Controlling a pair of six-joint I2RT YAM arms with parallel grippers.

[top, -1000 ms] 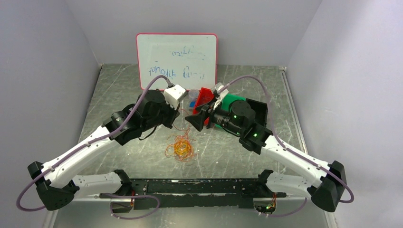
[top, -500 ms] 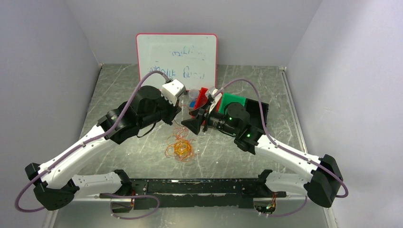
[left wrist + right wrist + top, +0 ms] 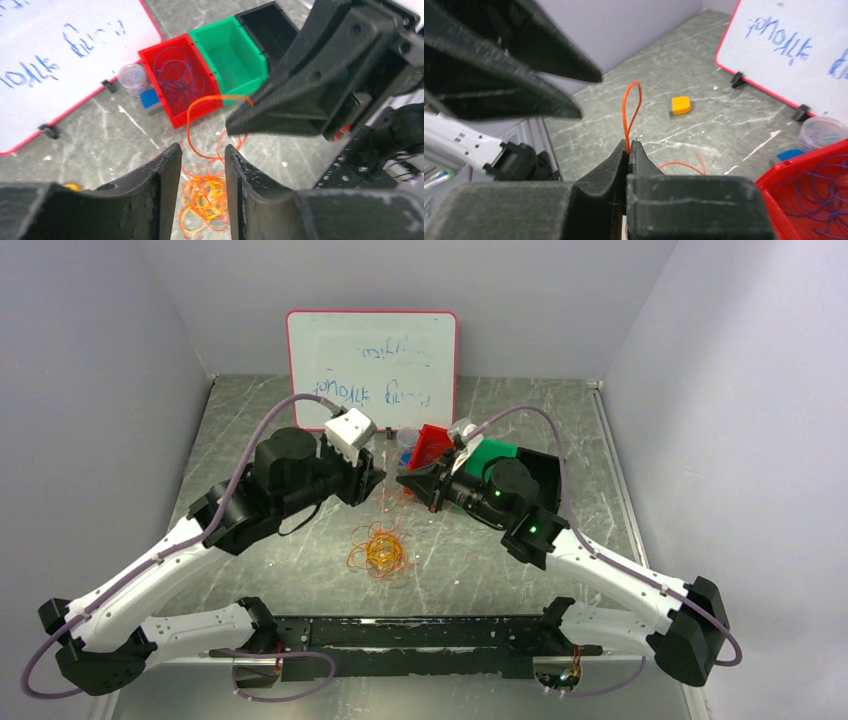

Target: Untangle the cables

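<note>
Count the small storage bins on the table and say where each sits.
3, in a row beside the whiteboard: red bin nearest it, green bin in the middle, black bin farthest. Others may be hidden.

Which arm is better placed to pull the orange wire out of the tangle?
Right. The right gripper is already shut on the orange wire, with a loop sticking up from its fingertips. The left gripper is open and grips nothing, so it would first have to grab something from the tangle.
</note>
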